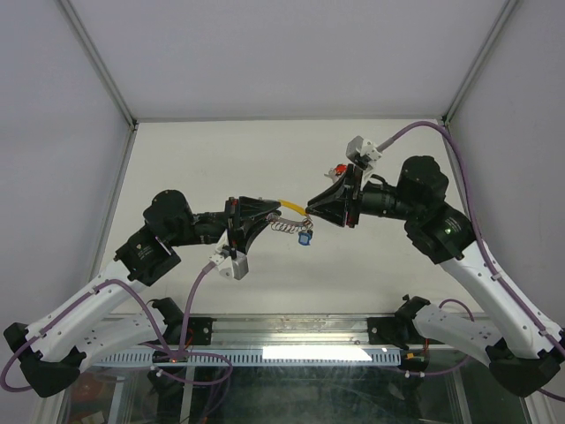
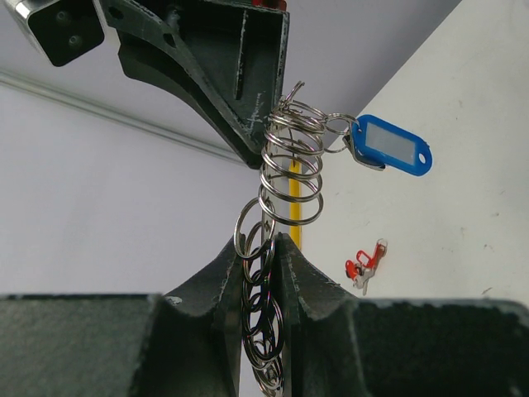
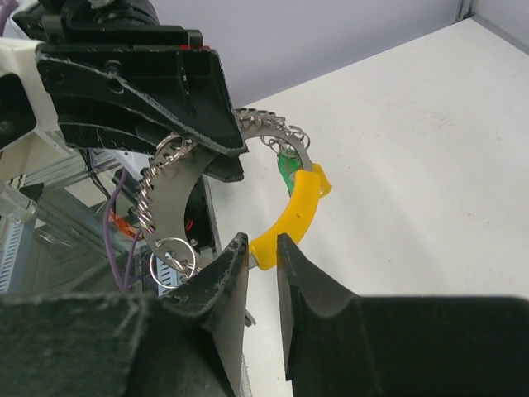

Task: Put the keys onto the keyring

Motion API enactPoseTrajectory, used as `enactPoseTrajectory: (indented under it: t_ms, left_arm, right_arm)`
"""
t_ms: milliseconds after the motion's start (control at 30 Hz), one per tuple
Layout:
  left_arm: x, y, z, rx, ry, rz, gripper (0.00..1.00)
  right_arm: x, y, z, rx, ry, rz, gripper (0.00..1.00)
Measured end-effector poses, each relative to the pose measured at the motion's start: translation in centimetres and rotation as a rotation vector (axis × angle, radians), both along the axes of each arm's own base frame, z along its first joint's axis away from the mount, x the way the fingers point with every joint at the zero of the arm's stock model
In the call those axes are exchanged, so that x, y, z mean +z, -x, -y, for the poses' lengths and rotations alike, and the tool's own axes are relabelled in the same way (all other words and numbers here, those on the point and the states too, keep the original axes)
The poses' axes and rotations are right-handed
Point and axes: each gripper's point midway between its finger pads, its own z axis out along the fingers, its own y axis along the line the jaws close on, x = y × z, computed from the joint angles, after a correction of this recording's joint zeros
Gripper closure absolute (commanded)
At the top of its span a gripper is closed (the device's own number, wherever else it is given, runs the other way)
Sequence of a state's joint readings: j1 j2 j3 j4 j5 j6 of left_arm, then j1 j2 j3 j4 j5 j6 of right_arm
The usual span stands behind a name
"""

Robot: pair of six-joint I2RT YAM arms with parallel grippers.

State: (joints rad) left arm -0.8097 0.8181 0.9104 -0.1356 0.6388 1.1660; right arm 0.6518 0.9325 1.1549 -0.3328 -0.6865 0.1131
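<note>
The keyring is held up between both grippers. Its yellow arc (image 1: 290, 207) spans the gap, and its silvery rings (image 1: 282, 227) hang under it. My left gripper (image 2: 273, 241) is shut on the stack of silvery rings (image 2: 289, 178). A key with a blue tag (image 2: 393, 146) hangs from those rings. My right gripper (image 3: 262, 241) is slightly open at the end of the yellow arc (image 3: 296, 211). A green tag (image 3: 287, 169) shows by the arc's far end. A key with a red tag (image 2: 364, 266) lies on the table, also seen from above (image 1: 339, 170).
The white table (image 1: 203, 159) is walled by grey panels on three sides. The right arm (image 1: 424, 199) stretches over the table's right half and the left arm (image 1: 172, 221) over its left. A metal rail (image 1: 291, 353) and cables run along the near edge.
</note>
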Motion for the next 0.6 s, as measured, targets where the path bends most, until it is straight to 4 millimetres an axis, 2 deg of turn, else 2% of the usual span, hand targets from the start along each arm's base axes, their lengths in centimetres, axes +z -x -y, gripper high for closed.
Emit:
enactPoseTrajectory:
  t_ms: [267, 600]
  left_arm:
    - [-0.1, 0.0, 0.0, 0.000, -0.004, -0.008, 1.00]
    - [-0.3, 0.0, 0.0, 0.000, -0.009, -0.015, 1.00]
  right_arm:
    - [-1.1, 0.7, -0.1, 0.039, 0.028, 0.000, 0.75]
    - [0.1, 2.6, 0.4, 0.100, -0.010, 0.049, 0.73]
